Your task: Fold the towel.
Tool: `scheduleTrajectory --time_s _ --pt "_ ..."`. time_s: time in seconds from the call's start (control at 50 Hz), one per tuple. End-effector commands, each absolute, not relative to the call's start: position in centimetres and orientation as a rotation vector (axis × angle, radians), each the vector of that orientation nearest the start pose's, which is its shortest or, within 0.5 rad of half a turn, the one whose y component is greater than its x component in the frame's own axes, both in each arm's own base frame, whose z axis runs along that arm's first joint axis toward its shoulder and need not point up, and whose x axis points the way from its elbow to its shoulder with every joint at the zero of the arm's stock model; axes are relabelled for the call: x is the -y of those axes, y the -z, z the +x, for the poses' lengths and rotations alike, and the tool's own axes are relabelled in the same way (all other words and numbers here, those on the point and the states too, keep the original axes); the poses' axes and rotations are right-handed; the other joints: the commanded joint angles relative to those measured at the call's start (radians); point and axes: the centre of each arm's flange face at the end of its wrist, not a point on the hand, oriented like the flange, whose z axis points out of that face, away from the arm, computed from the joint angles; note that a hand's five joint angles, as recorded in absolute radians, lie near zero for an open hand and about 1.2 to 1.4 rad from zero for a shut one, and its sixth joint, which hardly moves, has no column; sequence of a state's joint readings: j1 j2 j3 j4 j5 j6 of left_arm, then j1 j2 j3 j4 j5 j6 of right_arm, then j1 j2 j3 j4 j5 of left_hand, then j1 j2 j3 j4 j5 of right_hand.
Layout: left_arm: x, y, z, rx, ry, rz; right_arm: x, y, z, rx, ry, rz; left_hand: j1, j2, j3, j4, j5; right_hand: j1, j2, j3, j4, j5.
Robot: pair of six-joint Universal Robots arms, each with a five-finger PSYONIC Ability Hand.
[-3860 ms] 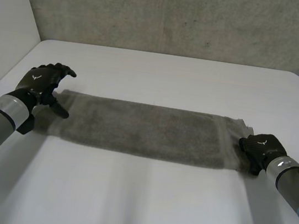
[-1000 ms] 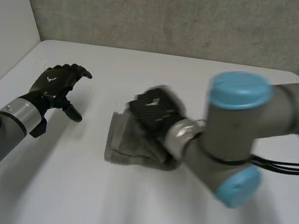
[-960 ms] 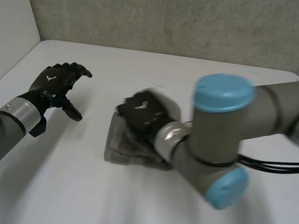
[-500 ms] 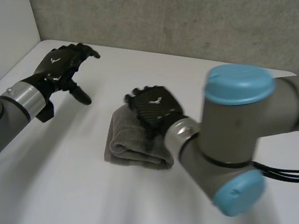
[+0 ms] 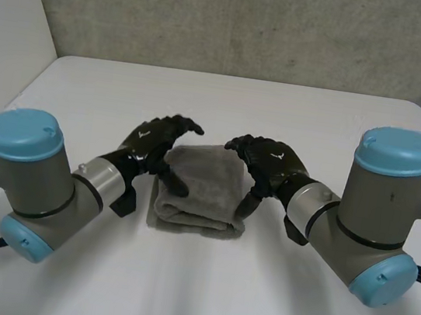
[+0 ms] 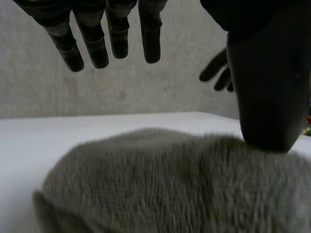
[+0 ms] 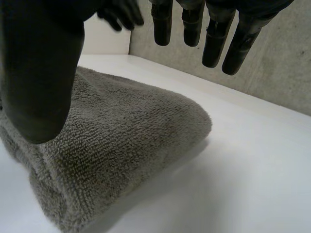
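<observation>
**Operator:** Head view: where is the towel?

**Manual:** You see the towel [image 5: 200, 187] lying folded on the table [image 5: 218, 104]. The left hand [image 5: 154, 143] is at its left edge and the right hand [image 5: 269, 162] at its right edge.

**Operator:** Left wrist view?

**Manual:** Fingers [image 6: 112, 34] are straight above the towel [image 6: 160, 184], thumb tip on it, grasping nothing.

**Operator:** Right wrist view?

**Manual:** Fingers [image 7: 194, 24] are straight above the towel [image 7: 126, 141], thumb just beside its edge. The hand is released.

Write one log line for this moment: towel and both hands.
towel: folded, on table | left hand: open, thumb on towel | right hand: open, at towel's right edge
</observation>
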State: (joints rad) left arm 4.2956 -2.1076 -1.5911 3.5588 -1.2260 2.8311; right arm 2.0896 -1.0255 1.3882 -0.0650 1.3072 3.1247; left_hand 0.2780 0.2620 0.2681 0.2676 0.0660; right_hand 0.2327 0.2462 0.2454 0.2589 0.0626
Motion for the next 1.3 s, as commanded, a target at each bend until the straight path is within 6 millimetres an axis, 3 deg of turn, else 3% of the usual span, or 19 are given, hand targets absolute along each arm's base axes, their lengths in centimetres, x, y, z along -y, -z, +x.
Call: scheduleTrajectory --time_s 0.02,0.16,0.4,0.56,0.66,0.74,0.78,0.8,0.82,0.84,0.86,0.88,0.9,0.92,0.94,1.0,1.04,1.14,1.3 --pt "28.2 -13.3 -29.8 1.971 -1.398 -0.383 26.5 -16.1 32.9 -2.025 1.486 -0.721 -0.05 -0.034 -0.04 -0.039 -0.012 -0.058 -0.072 -0.071 -0.084 -0.063" --pt "28.8 -13.0 -29.3 1.986 -1.413 -0.381 26.7 -13.5 32.8 -2.065 1.427 -0.666 -0.047 -0.031 -0.037 -0.036 -0.009 -0.058 -0.072 -0.071 -0.084 -0.063" --pt "28.8 -11.7 -29.2 2.03 -1.498 -0.589 26.7 -12.0 33.0 -2.091 1.393 -0.672 -0.047 -0.031 -0.037 -0.036 -0.009 -0.058 -0.072 -0.071 -0.084 -0.063" --pt "29.0 -11.4 -29.1 2.05 -1.509 -0.582 26.9 -12.1 32.9 -2.1 1.394 -0.66 -0.047 -0.031 -0.037 -0.036 -0.009 -0.058 -0.072 -0.071 -0.084 -0.063" --pt "29.1 -12.0 -28.9 2.057 -1.536 -0.559 27.1 -13.9 32.7 -2.073 1.432 -0.644 -0.05 -0.034 -0.04 -0.039 -0.012 -0.058 -0.072 -0.071 -0.084 -0.063" --pt "29.2 -14.1 -28.7 2.037 -1.577 -0.54 27.5 -18.1 31.9 -2.011 1.518 -0.593 -0.047 -0.031 -0.037 -0.036 -0.009 -0.058 -0.072 -0.071 -0.084 -0.063" --pt "29.5 -17.3 -28.3 1.982 -1.647 -0.521 27.7 -19.8 31.4 -1.991 1.55 -0.574 -0.044 -0.028 -0.034 -0.034 -0.006 -0.058 -0.072 -0.071 -0.084 -0.063" --pt "29.5 -17.3 -28.3 1.982 -1.647 -0.521 27.7 -21.7 30.9 -1.966 1.588 -0.56 -0.044 -0.028 -0.034 -0.034 -0.006 -0.058 -0.072 -0.071 -0.084 -0.063" --pt "29.6 -19.2 -28.3 1.943 -1.685 -0.509 27.9 -23.6 30.4 -1.942 1.634 -0.541 -0.041 -0.025 -0.031 -0.031 -0.004 -0.058 -0.072 -0.071 -0.084 -0.063" --pt "29.6 -19.2 -28.3 1.942 -1.685 -0.509 27.9 -23.7 30.4 -1.942 1.634 -0.541 -0.041 -0.025 -0.031 -0.031 -0.004 -0.058 -0.072 -0.071 -0.084 -0.063" --pt "29.5 -21.1 -28.5 1.898 -1.715 -0.501 28.2 -25.5 29.8 -1.922 1.685 -0.515 -0.038 -0.022 -0.028 -0.028 -0.001 -0.058 -0.072 -0.071 -0.084 -0.063" --pt "29.5 -22.8 -28.6 1.86 -1.74 -0.491 28.2 -25.5 29.8 -1.922 1.685 -0.514 -0.041 -0.025 -0.031 -0.031 -0.004 -0.058 -0.072 -0.071 -0.084 -0.063" --pt "29.5 -22.8 -28.6 1.859 -1.74 -0.491 28.5 -27.2 29.1 -1.914 1.74 -0.484 -0.041 -0.025 -0.031 -0.031 -0.004 -0.058 -0.072 -0.071 -0.084 -0.063" --pt "29.5 -24.6 -28.7 1.82 -1.764 -0.479 28.7 -28.6 28.3 -1.916 1.791 -0.451 -0.047 -0.031 -0.037 -0.036 -0.009 -0.058 -0.072 -0.071 -0.084 -0.063" --pt "29.3 -26.5 -28.6 1.787 -1.782 -0.464 28.7 -28.6 28.3 -1.916 1.792 -0.451 -0.056 -0.04 -0.046 -0.045 -0.018 -0.058 -0.072 -0.071 -0.084 -0.063" --pt "29.1 -28.4 -28.5 1.759 -1.794 -0.448 28.8 -31.0 26.8 -1.922 1.882 -0.38 -0.065 -0.048 -0.055 -0.054 -0.027 -0.058 -0.072 -0.071 -0.084 -0.063" --pt "28.7 -31.9 -27.8 1.741 -1.811 -0.382 28.8 -31.7 26.2 -1.938 1.914 -0.343 -0.082 -0.066 -0.072 -0.072 -0.045 -0.058 -0.072 -0.071 -0.084 -0.063" --pt "28.1 -33.4 -26.9 1.842 -1.755 -0.284 28.7 -32.9 24.6 -2.016 2.006 -0.31 -0.082 -0.066 -0.072 -0.072 -0.045 -0.058 -0.072 -0.071 -0.084 -0.063" --pt "27.5 -32.5 -26.1 1.975 -1.692 -0.25 28.3 -33.5 24.6 -2.047 2.028 -0.352 -0.085 -0.069 -0.075 -0.075 -0.048 -0.058 -0.072 -0.071 -0.084 -0.063"
